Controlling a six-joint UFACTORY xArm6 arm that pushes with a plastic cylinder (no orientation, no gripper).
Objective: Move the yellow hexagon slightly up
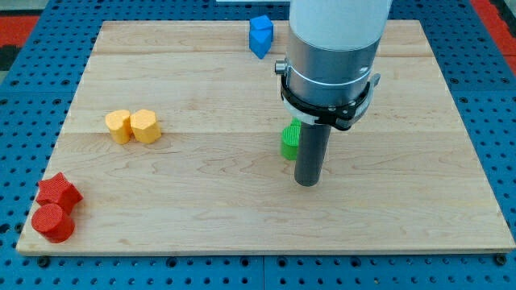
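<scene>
The yellow hexagon point(118, 126) lies on the left part of the wooden board point(201, 201). A yellow heart-like block point(146, 126) touches its left side. My tip point(307, 182) rests on the board right of centre, far to the right of the yellow pair and a little lower in the view. A green block point(289, 140) sits just up and left of the tip, partly hidden behind the rod; its shape cannot be made out.
A blue block point(260, 35) sits near the board's top edge, above the rod. A red star point(58, 192) and a red cylinder point(53, 222) sit together at the bottom left corner. The arm's wide grey body point(332, 56) hides part of the upper right board.
</scene>
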